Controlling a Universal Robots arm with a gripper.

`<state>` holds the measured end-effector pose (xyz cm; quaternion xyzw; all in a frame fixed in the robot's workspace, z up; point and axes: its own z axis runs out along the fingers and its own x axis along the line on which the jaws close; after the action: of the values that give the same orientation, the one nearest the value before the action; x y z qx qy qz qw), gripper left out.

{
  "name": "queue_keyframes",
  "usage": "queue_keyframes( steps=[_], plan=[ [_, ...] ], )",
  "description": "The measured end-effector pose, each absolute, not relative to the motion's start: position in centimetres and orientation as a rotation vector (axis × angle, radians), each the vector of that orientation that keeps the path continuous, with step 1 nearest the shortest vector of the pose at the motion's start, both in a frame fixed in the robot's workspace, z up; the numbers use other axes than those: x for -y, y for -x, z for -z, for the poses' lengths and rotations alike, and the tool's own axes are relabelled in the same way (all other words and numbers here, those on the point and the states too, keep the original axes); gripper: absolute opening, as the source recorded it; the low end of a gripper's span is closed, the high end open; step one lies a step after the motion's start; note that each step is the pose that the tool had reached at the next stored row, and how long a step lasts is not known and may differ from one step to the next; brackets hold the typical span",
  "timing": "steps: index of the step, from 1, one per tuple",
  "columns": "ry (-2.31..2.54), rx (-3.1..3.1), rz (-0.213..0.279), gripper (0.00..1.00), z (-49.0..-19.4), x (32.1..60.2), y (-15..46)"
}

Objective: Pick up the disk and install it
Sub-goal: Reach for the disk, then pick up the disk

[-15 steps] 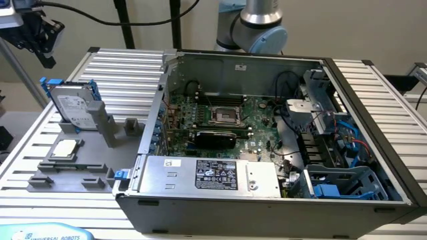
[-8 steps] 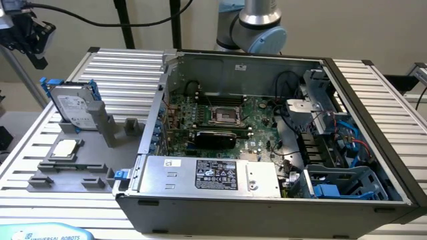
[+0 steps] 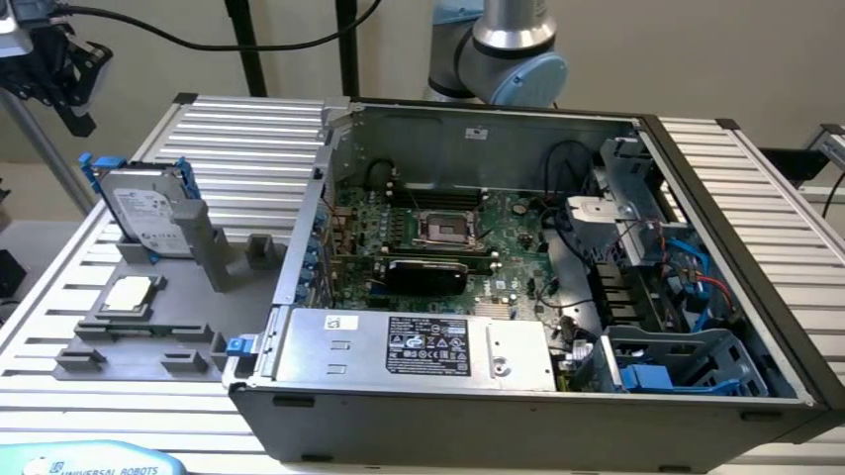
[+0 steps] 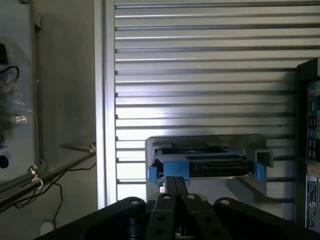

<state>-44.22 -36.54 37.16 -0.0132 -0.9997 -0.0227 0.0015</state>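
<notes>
My gripper (image 4: 175, 182) is pinched shut on nothing, aimed at the disk (image 3: 142, 213), propped on edge in its stand (image 3: 198, 242) at the exterior view's left, probably for easy grabbing.

Standing on edge, leaning slightly, a silver-grey disk (image 3: 142, 210) with a white label, clipped in a blue frame. Sitting in a grey stand (image 3: 198, 247) on the slatted table (image 3: 251, 139), at the exterior view's left, apart from the open case (image 3: 528, 426). Appearing edge-on in the wrist view, disk (image 4: 202, 164) with blue tabs sticking out at both ends.
</notes>
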Motion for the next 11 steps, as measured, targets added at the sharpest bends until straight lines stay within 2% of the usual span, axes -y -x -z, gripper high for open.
queue_keyframes(
  steps=[11],
  plan=[
    [0.042, 3.137, 0.071, 0.11, -37.16, 36.53, 44.22]
  ],
)
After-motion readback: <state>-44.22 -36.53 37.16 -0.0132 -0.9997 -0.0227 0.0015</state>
